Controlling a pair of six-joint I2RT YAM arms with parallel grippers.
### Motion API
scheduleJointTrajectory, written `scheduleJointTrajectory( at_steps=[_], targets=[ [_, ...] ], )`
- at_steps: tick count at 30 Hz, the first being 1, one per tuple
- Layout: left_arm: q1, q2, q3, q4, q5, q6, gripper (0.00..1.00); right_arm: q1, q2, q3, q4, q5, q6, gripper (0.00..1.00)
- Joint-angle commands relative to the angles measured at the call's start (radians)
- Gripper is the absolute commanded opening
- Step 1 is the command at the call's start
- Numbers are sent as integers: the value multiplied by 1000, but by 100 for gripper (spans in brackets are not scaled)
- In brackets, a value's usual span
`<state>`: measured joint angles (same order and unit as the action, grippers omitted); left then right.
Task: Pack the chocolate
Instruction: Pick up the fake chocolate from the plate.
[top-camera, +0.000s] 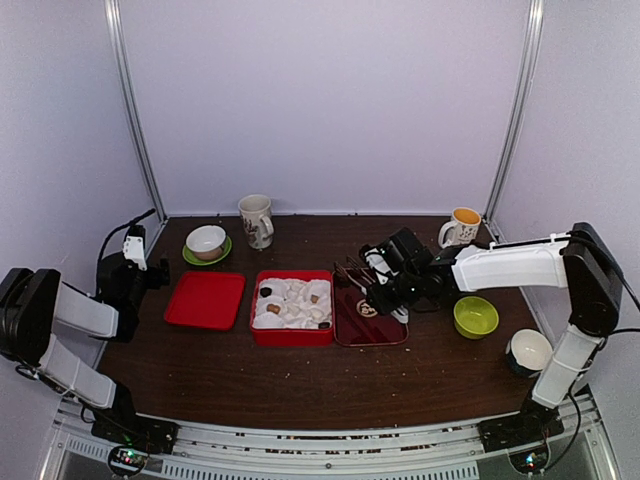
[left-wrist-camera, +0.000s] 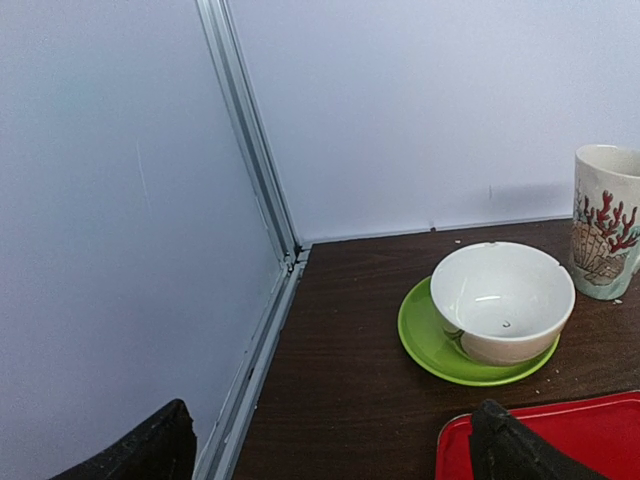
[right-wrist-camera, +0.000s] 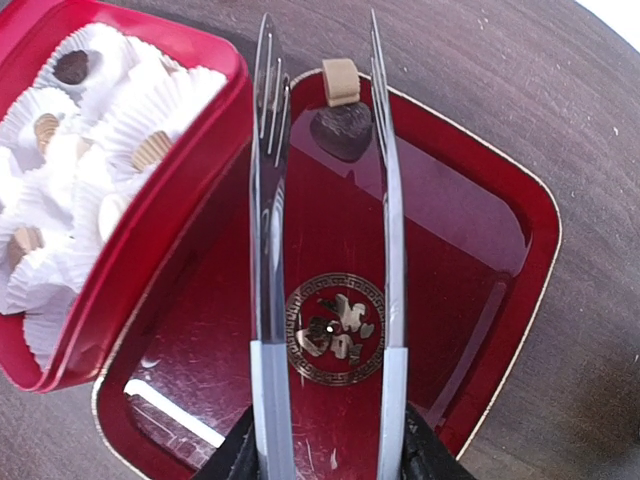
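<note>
My right gripper is shut on the handles of metal tongs, reaching over a dark red tray. The tong tips stand on either side of a dark heart-shaped chocolate; a tan piece lies just beyond it. To the left, the red box with its white pleated paper cups holds several pieces, among them a dark one and a tan one. From above, the right gripper hovers over the tray beside the box. My left gripper is open and holds nothing, far left by the wall.
A flat red lid lies left of the box. Behind it are a white bowl on a green saucer and a patterned mug. At the right are an orange-filled mug, a green bowl and a white cup.
</note>
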<state>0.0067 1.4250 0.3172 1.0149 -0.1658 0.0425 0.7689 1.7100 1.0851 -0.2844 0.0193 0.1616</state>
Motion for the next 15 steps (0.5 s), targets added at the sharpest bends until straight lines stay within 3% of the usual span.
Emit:
scheduleJointTrajectory(
  at_steps=[1, 15],
  targets=[
    [6, 1, 6, 16, -11, -9, 98, -20, 22, 35, -11, 11, -4, 39],
    [7, 0, 6, 15, -10, -9, 98, -31, 69, 89, -21, -33, -15, 38]
  ],
)
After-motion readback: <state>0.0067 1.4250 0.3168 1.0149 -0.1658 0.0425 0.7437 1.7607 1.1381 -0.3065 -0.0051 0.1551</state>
